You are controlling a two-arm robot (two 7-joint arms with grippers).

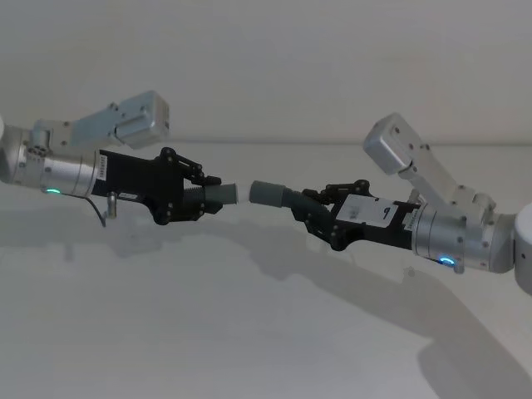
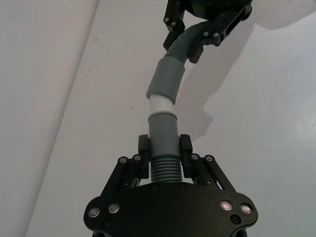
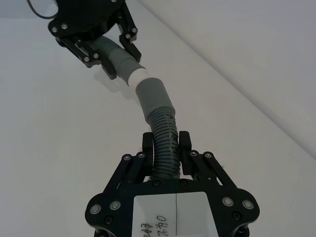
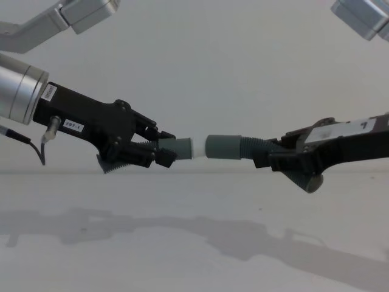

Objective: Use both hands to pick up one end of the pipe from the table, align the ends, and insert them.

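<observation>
Level pincers (image 4: 159, 152) (image 4: 262, 157) hold cuffs (image 4: 179, 148) (image 4: 223, 147) seemingly apart.

The head camera looks forward and down onto the white table (image 1: 249, 332), both arms reaching in from the sides. The chest camera sits lower, nearly level with the hose pieces, viewing them side-on against the wall (image 4: 243, 61). Each wrist camera peers close along its own gripper toward the opposite one. All four share the meeting cuffs (image 4: 200, 148).
</observation>
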